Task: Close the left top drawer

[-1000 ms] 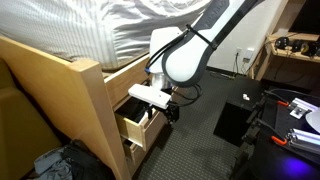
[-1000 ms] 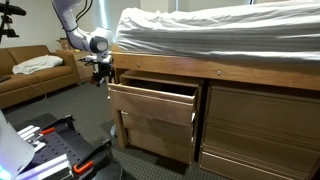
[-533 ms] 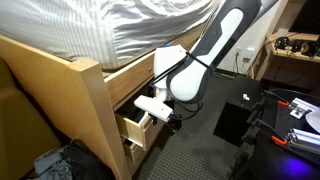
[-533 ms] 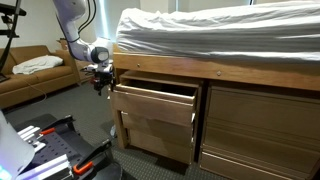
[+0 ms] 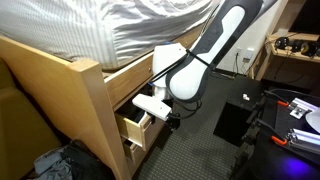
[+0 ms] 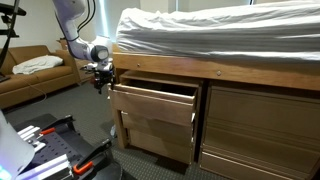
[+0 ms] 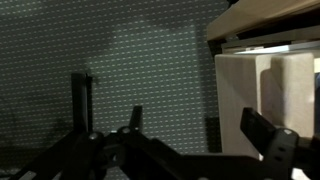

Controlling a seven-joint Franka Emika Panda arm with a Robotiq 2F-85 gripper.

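Note:
The left top drawer (image 6: 155, 104) is pale wood with a plain flat front and stands pulled out from under the bed. In an exterior view its end shows beside the bed post (image 5: 133, 127). In the wrist view its pale front panel (image 7: 240, 90) fills the right side. My gripper (image 6: 103, 80) hangs at the drawer's outer left corner, close to the front panel (image 5: 168, 112). It is open and empty (image 7: 195, 122), with one finger (image 7: 135, 118) over the carpet and the other (image 7: 265, 130) in front of the panel. I cannot tell whether it touches the wood.
A second pale-wood drawer (image 6: 155, 138) below also stands out a little. The right-hand drawer fronts (image 6: 262, 125) sit flush. A brown sofa (image 6: 30, 78) stands behind the arm. A black mat (image 5: 235, 120) and equipment (image 5: 298, 118) lie on the grey carpet.
In the first half second the arm dropped and moved in against the drawer's corner, and the drawer front stayed still. Since then only the arm has moved a little.

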